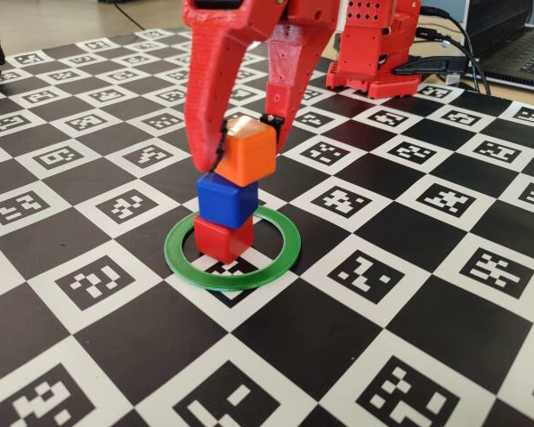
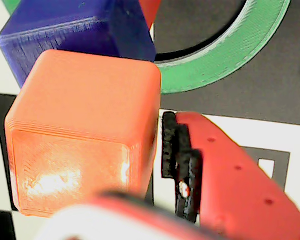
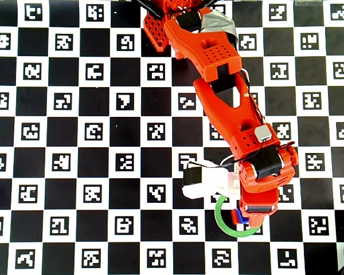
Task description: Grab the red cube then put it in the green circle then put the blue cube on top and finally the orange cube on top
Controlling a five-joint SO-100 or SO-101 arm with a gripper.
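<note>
Because the orange cube [image 1: 246, 149] sits tilted and skewed on the blue cube [image 1: 227, 199], letting go now could tip it off, or a sideways nudge from the gripper [image 1: 238, 147] could topple the whole stack. The red fingers clench the orange cube from either side. Counted: one red cube [image 1: 223, 238] at the bottom, one blue, one orange, one green circle [image 1: 232, 248]. In the fixed view the stack stands inside the ring toward its 9 o'clock edge, on the checkered marker board [image 1: 409, 338].
</note>
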